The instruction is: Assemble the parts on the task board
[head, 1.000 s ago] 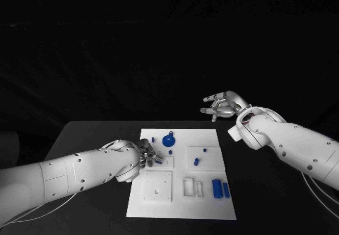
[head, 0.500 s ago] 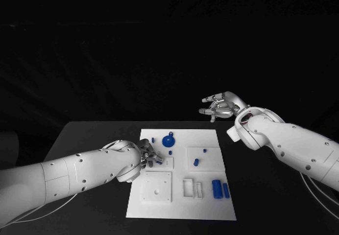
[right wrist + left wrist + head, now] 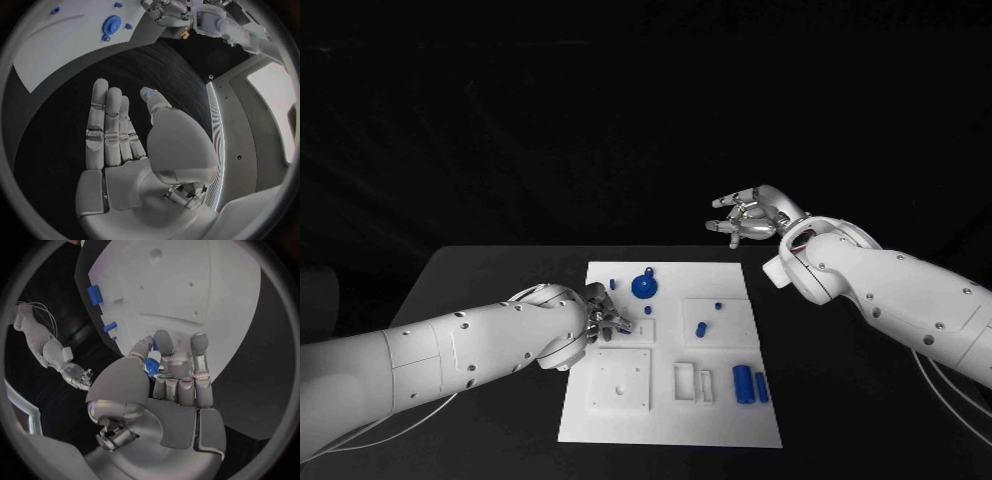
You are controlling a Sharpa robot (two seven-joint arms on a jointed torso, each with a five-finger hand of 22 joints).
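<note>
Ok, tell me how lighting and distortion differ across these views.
Head view: the white task board is lit against a black table and dark backdrop, with straight edges. Left wrist view: fisheye bends the board's edges around the left hand. Right wrist view: similar curving, bright room at the rim.

Your left hand (image 3: 603,322) is covering part of the task board (image 3: 668,425), and a small blue part (image 3: 152,365) is peeking from between its fingers, mostly hidden. Whether it is being held is not showing clearly.
</note>
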